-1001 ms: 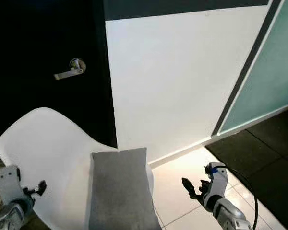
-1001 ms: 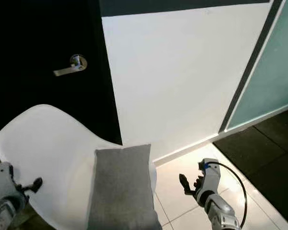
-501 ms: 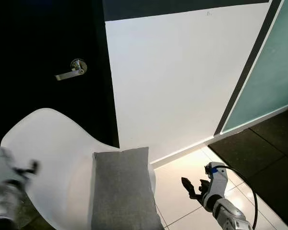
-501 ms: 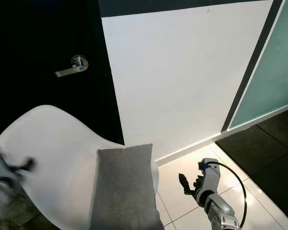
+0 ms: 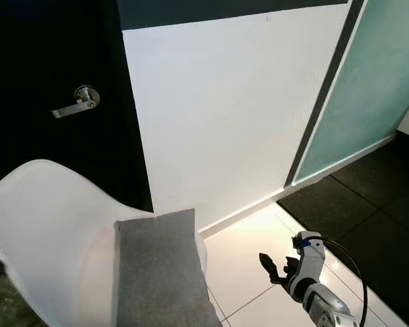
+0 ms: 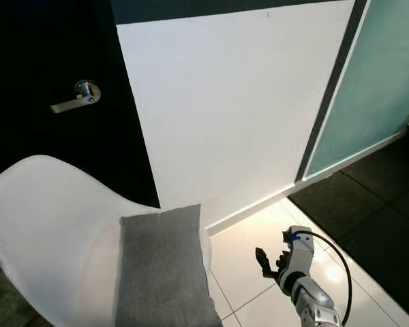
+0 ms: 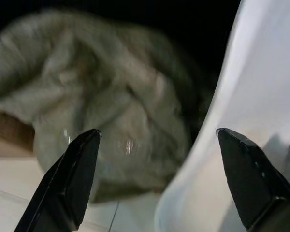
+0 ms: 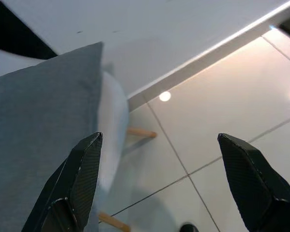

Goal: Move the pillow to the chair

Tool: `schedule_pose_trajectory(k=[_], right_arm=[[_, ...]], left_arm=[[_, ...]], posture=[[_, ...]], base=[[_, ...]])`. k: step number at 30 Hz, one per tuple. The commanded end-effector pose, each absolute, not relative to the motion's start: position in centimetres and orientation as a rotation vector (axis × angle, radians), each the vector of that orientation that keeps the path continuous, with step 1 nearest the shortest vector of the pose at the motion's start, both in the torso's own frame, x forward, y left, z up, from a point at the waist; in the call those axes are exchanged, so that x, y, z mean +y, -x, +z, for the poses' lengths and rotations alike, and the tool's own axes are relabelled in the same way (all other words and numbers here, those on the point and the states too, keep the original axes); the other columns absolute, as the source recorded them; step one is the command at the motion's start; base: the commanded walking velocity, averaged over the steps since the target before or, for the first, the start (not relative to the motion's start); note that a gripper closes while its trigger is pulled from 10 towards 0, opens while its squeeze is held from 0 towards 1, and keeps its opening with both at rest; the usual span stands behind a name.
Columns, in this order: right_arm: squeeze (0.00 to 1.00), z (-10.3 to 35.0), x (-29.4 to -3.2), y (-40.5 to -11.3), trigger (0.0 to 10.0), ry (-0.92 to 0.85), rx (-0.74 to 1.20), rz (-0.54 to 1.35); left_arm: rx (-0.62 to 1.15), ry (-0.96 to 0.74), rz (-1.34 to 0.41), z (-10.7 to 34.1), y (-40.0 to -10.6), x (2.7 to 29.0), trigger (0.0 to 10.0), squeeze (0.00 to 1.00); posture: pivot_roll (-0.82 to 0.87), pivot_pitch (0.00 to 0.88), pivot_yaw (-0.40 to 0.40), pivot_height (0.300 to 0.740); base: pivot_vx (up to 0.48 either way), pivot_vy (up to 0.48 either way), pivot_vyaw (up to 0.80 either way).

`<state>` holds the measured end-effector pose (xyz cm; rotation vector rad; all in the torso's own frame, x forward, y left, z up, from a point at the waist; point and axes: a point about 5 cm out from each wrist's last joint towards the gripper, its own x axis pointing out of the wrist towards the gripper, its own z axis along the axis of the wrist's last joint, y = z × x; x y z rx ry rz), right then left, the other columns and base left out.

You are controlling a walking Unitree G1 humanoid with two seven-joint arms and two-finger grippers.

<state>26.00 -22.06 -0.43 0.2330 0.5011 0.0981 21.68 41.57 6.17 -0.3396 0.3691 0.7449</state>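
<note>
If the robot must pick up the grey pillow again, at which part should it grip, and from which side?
Probably the pillow's long right edge, which lies on the white chair seat toward the open floor. The right tool hovers open beside that side, so coming in from the robot's right looks unobstructed.

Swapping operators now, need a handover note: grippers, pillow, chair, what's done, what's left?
Left gripper: open, holds nothing, beside the chair's white shell, with a blurred beige fabric heap beyond.
Right gripper: open, holds nothing, high over the tiled floor, apart from the chair.
Pillow: grey, lying on the seat of the white chair, neither gripper touching it.
Done: pillow is on the chair.
Left: nothing obvious; perhaps check it sits securely, since its near end runs out of view.
</note>
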Motion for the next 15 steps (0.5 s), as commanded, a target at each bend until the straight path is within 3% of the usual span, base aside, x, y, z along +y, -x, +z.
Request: schedule_pose_trajectory(k=[1, 4, 10, 12, 15], right_arm=[[0.00, -0.4, -22.1, -25.9, 10.0, -0.244, 0.497, 0.091], [0.00, -0.4, -22.4, -25.9, 10.0, -0.241, 0.499, 0.088], [0.00, -0.4, -22.2, -25.9, 10.0, -0.241, 0.500, 0.092], [0.00, -0.4, -22.1, -25.9, 10.0, -0.242, 0.500, 0.093], [0.00, -0.4, -21.9, -25.9, 10.0, -0.242, 0.499, 0.094]], left_arm=[[0.346, 0.334, 0.733, 6.7, -22.0, 41.7, 10.0, 0.00], [0.330, 0.335, 0.544, 6.0, -25.5, 37.5, 10.0, 0.00], [0.428, 0.352, 0.476, 3.6, -25.7, 34.8, 10.0, 0.00], [0.477, 0.376, 0.485, 2.4, -25.0, 34.5, 10.0, 0.00], [0.519, 0.379, 0.579, 2.1, -23.2, 36.3, 10.0, 0.00]], posture=[[-0.10, 0.028, -0.018, 0.740], [-0.10, 0.032, -0.032, 0.740], [-0.10, 0.029, -0.027, 0.740], [-0.10, 0.028, -0.027, 0.740], [-0.10, 0.027, -0.026, 0.740]], base=[[0.000, 0.000, 0.00], [0.000, 0.000, 0.00], [0.000, 0.000, 0.00], [0.000, 0.000, 0.00], [0.000, 0.000, 0.00]])
